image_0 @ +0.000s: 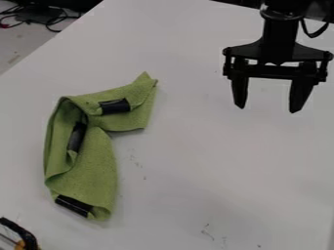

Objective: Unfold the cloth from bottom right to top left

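Saw the gripper (269, 109) at the upper right of the view, hanging with its two fingers pointing down — released, with a wide gap between them. Found the cloth (96, 168) on the left part of the table (196, 171), well apart from the gripper. Noted it as green, crumpled and partly folded over itself, with one part running down to a rounded lower end and another reaching right to a raised-looking corner at the top. Made out a long fold along its left side. Counted three black patches on it: an upper patch (115, 106) lying across the top part, a middle patch (77, 137) slanting steeply beside the left fold, and a lower patch (73, 205) at the bottom end. Spotted cables (57, 20) beyond the table at the upper left — and a black and orange object (25, 234) in the lower left corner.
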You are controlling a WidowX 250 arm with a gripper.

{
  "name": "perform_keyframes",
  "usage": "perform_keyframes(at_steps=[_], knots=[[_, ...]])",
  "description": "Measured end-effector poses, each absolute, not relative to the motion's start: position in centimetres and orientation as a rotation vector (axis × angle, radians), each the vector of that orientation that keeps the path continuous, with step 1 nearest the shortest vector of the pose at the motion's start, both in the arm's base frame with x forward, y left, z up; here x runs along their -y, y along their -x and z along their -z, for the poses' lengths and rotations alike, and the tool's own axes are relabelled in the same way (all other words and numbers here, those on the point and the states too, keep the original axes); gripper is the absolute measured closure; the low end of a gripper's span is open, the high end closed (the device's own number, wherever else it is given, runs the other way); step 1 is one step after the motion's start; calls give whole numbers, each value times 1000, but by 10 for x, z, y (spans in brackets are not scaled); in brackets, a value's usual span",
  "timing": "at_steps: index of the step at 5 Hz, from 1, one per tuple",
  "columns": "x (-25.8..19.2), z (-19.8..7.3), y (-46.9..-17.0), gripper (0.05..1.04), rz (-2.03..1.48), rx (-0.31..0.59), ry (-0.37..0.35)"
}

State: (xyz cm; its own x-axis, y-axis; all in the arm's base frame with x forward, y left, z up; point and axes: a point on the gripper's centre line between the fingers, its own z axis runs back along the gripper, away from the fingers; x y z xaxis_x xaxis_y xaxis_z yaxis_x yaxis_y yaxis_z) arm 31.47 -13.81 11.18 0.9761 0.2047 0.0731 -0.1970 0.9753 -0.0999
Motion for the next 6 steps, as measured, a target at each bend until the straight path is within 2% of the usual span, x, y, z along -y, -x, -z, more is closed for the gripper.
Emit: perform_keyframes(at_steps=[2, 4, 6], knots=[[130, -88, -302, 83, -138, 23, 48], [77, -79, -288, 83, -41, -28, 22], [16, -71, -284, 83, 147, -70, -59]])
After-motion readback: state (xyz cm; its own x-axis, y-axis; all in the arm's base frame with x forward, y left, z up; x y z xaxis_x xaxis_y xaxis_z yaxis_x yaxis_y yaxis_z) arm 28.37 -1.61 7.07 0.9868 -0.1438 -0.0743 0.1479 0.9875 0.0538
